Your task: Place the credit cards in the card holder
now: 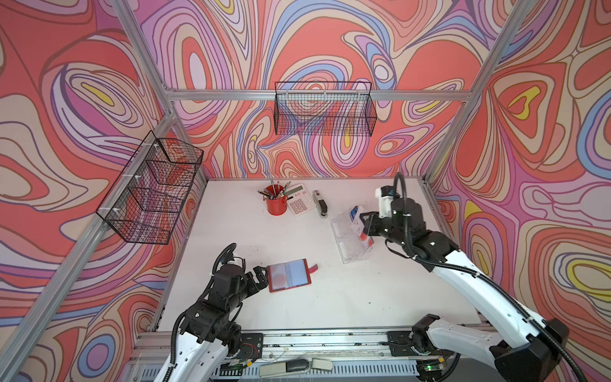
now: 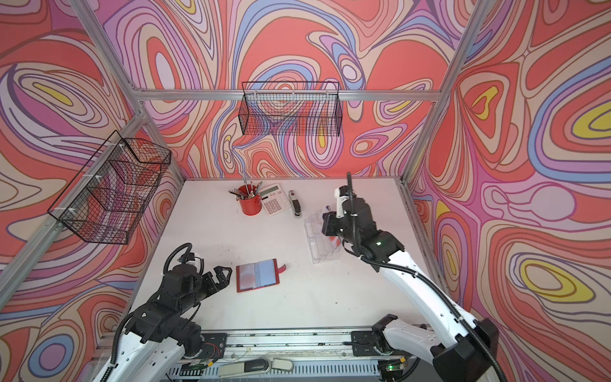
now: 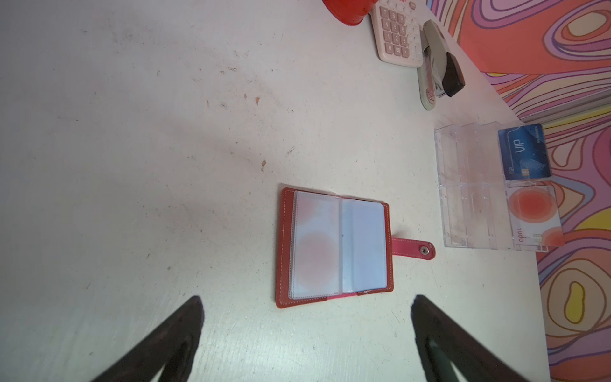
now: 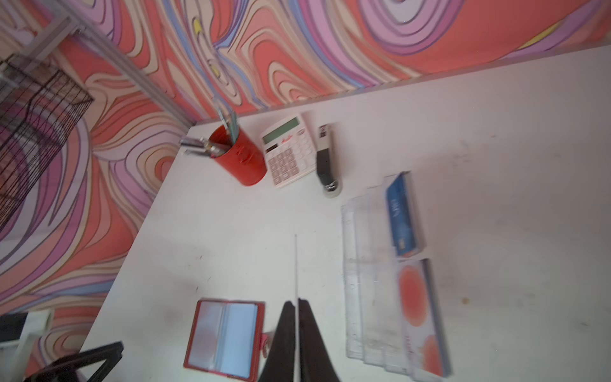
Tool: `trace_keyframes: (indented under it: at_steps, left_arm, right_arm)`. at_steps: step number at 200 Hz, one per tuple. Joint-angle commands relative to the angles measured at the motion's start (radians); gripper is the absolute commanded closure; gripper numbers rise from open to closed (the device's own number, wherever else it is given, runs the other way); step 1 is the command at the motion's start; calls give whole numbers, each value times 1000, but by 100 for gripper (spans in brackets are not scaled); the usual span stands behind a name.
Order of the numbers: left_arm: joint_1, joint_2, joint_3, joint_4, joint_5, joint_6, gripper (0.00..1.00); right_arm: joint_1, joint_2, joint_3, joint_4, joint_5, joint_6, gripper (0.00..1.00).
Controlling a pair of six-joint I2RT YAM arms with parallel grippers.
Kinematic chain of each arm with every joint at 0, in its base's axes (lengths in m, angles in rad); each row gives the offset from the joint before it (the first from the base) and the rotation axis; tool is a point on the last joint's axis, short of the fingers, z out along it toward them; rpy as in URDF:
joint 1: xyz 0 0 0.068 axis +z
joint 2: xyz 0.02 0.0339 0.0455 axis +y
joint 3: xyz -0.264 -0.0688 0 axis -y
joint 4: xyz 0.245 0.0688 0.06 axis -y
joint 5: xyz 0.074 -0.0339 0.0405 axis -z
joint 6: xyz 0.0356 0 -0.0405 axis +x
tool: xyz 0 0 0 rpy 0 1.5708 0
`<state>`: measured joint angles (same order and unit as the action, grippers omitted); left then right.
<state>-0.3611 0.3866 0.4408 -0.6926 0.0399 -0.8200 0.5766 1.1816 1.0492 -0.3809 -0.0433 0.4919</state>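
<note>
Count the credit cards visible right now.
4: a blue card and a pale card sit in the clear tray; a held card sits edge-on in the shut right gripper; a sleeved card shows faintly inside the card holder. More may hide behind them.

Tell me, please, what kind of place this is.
Probably a robot test cell dressed as an office desk: robot arms mounted at a white table, an aluminium frame with patterned walls, and a calculator, stapler and pen cup.
</note>
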Motion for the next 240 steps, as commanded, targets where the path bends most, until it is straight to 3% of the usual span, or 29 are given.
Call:
trace_keyframes:
  at_steps: [1,14,35,70,112,146,196,240]
  left_arm:
    - [-2,7,-1,-15,62,-13,0]
    - [-1,21,2,-10,84,-9,0]
    - [-1,44,-5,11,106,-10,0]
    - [-1,89,-58,106,125,-47,0]
    - [-2,126,-112,219,117,-52,0]
    - [-2,152,-130,255,105,-61,0]
    - [-1,184,-143,298,97,-61,0]
    - [-2,200,-159,321,97,-61,0]
  right_arm:
    - [72,140,-5,199,-84,84,100]
    - [107,236,38,244,-98,89,100]
    - [173,329,60,300,-19,78,100]
    - [198,383,-119,551,-57,154,100]
    - [251,397,-218,670,-62,212,100]
    - [334,442,-206,697,-24,201,100]
    - [408,627,-112,684,-65,227,100]
    - [416,686,-63,665,-79,219,100]
